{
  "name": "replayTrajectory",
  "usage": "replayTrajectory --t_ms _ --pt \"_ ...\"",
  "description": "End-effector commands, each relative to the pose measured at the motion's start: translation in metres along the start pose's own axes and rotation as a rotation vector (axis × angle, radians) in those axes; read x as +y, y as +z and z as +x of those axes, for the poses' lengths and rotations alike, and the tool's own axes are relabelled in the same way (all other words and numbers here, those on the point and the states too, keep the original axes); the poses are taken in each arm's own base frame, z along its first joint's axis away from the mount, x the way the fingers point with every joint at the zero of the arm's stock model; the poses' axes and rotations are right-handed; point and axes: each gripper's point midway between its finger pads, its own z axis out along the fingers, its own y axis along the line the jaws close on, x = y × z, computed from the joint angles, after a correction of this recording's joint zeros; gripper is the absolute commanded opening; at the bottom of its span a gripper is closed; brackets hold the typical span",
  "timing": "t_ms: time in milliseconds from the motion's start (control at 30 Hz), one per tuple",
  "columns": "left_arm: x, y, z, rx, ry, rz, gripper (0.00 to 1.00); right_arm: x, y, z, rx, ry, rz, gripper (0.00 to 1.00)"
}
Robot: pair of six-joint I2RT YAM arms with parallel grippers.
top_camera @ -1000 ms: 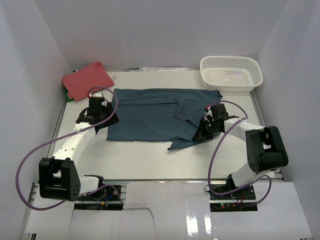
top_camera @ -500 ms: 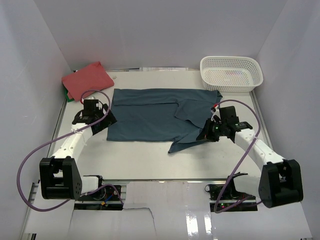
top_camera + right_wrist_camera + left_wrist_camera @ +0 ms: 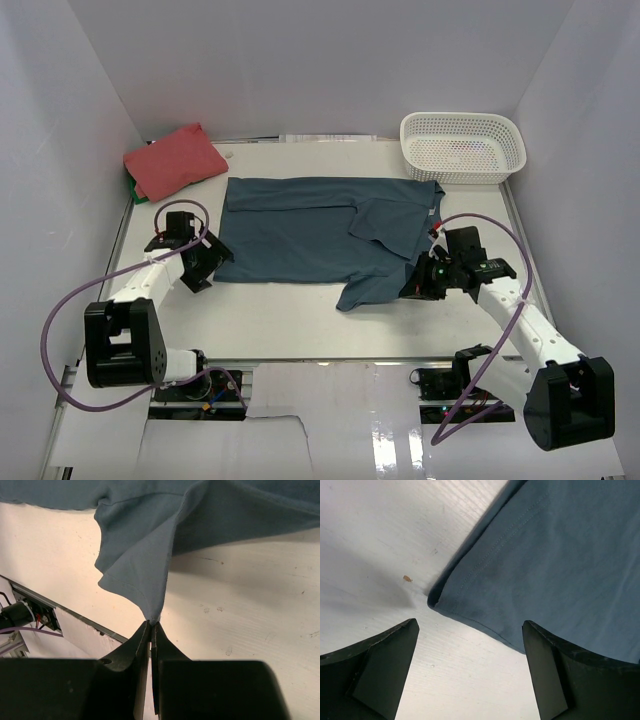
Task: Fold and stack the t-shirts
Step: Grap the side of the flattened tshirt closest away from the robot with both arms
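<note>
The dark teal-blue t-shirt lies spread on the table, with its right part folded over toward the middle. My left gripper is open and empty, right at the shirt's front-left corner; in the left wrist view the gripper frames that corner. My right gripper is shut on a pinch of the shirt's front-right edge and holds it a little above the table. In the right wrist view the gripper has cloth hanging from its tip. The coral-red t-shirt lies folded at the back left.
A white lattice basket stands at the back right. Something green peeks out under the red t-shirt. White walls close in the table on three sides. The table's front edge and cables show in the right wrist view.
My left gripper has moved toward the near edge along the shirt's left side to its front-left corner. My right gripper has drawn its pinch of cloth toward the front right.
</note>
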Motion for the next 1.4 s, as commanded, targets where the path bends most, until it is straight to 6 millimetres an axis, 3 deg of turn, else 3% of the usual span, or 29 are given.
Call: replayTrajectory --t_ms 0,67,167,433,1033,1133,1300,1333,1367 --pt "0.001 0.000 0.001 0.000 -0.100 -0.023 0.95 -0.004 -0.001 0.004 0.004 -0.004 0.009 0.08" --pt "0.004 0.003 0.002 0.000 -0.128 -0.038 0.94 -0.004 -0.001 0.004 0.004 -0.007 0.009 0.08" --pt "0.008 0.008 0.002 -0.001 -0.160 -0.061 0.82 -0.005 -0.001 0.004 -0.001 -0.008 0.012 0.08" --pt "0.005 0.019 0.006 0.040 -0.179 -0.055 0.64 -0.003 -0.005 0.004 -0.012 -0.011 0.010 0.08" --pt "0.022 0.020 -0.003 0.020 -0.230 -0.081 0.56 -0.005 -0.005 0.007 -0.007 -0.017 0.013 0.08" --pt "0.024 0.020 -0.003 0.018 -0.239 -0.077 0.51 -0.005 -0.005 0.007 -0.006 -0.020 0.012 0.08" --pt "0.020 0.022 0.000 0.027 -0.246 -0.038 0.20 -0.004 -0.005 0.007 -0.007 -0.022 0.007 0.08" --pt "0.020 0.022 0.000 0.027 -0.249 -0.033 0.05 -0.004 -0.006 0.008 -0.006 -0.022 0.005 0.08" --pt "0.019 0.022 0.000 0.025 -0.248 -0.025 0.00 -0.002 -0.006 0.007 -0.009 -0.021 -0.001 0.08"
